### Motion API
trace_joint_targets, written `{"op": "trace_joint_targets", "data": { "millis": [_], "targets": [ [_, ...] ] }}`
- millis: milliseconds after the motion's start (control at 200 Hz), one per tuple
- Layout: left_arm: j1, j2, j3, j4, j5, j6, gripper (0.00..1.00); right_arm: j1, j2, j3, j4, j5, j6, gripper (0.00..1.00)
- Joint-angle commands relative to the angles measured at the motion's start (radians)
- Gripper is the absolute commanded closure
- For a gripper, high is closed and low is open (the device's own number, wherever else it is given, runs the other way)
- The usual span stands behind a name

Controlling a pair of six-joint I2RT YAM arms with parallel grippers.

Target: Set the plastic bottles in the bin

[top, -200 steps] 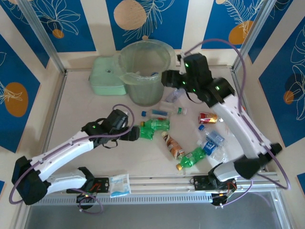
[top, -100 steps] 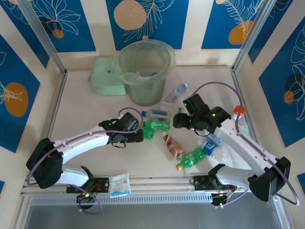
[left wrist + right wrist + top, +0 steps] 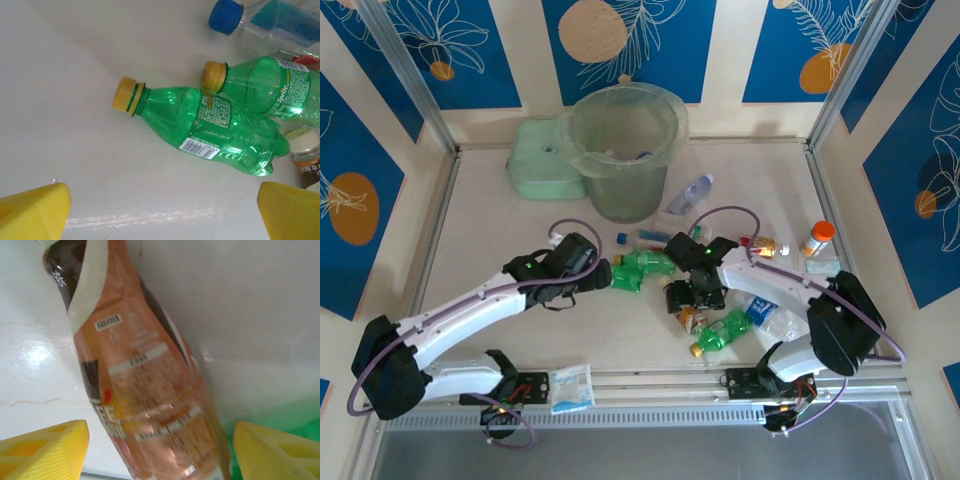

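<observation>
While the bin (image 3: 620, 195) waits at the far edge of the table (image 3: 490, 230), the right gripper (image 3: 162, 450) hangs low over the brown bottle (image 3: 145, 390) near the table's middle. Its yellow fingers (image 3: 45, 450) are spread to either side, touching nothing, and the bottle's length runs lengthwise through the gap at a slight slant, which looks right for a pinch. The left gripper (image 3: 162, 212), also spread wide, faces a green bottle (image 3: 210, 130) just ahead, lying crosswise, from one finger's side towards the other's, with a second green bottle (image 3: 270, 95) beside it.
</observation>
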Motion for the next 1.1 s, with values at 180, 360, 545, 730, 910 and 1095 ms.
{"op": "trace_joint_targets", "data": {
  "millis": [180, 360, 545, 730, 910, 1095],
  "targets": [
    [-0.006, -0.026, 0.033, -0.062, -0.043, 0.057, 0.05, 0.014, 0.146, 0.003, 0.069, 0.001, 0.028, 0.30],
    [-0.006, -0.035, 0.032, -0.063, -0.045, 0.066, 0.05, 0.014, 0.171, -0.006, 0.066, 0.036, 0.050, 0.39],
    [-0.005, -0.036, 0.032, -0.066, -0.046, 0.070, 0.06, 0.030, 0.067, -0.002, 0.025, 0.072, 0.055, 0.47],
    [-0.005, -0.031, 0.035, -0.061, -0.046, 0.074, 0.07, 0.018, -0.137, 0.073, -0.068, 0.114, 0.026, 0.48],
    [-0.005, -0.023, 0.029, -0.048, -0.034, 0.074, 0.07, -0.034, -0.298, 0.257, -0.100, 0.119, -0.048, 0.47],
    [-0.005, -0.004, 0.030, -0.035, -0.011, 0.079, 0.08, -0.179, -0.319, 0.424, 0.060, -0.034, -0.134, 0.46]
  ]
}}
